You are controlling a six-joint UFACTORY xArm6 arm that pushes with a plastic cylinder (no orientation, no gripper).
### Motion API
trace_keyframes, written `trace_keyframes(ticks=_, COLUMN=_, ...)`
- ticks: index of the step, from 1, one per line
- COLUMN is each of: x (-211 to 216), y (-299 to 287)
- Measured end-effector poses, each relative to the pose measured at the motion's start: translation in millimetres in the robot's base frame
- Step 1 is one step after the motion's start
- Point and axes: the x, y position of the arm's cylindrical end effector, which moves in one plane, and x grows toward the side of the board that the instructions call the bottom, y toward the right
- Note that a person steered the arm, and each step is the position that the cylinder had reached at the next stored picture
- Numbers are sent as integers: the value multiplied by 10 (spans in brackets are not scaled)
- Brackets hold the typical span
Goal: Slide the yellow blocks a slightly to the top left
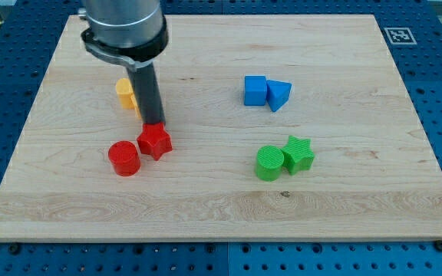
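Clearly risky from the view's left: red cylinder (124, 159) touching red star (155, 141) low on the board; yellow blocks (126, 93), at least 1, shape unclear, half hidden behind the rod; tip (154, 123) bare, clamping nothing, just right of and below yellow, almost on the star; could nudge red instead, or split yellow; farther right, 2 blue blocks (266, 92) and 2 green (284, 159) well apart, safe.

wooden board (206, 199) carries yellow blocks (126, 93), red cylinder (123, 159), red star (155, 141), blue pair (266, 91), green pair (284, 158).
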Motion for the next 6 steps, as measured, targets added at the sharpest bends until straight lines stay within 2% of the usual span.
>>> trace_keyframes(ticks=2, x=0, y=328)
trace_keyframes(ticks=5, x=-171, y=-115)
trace_keyframes(ticks=6, x=-206, y=-421)
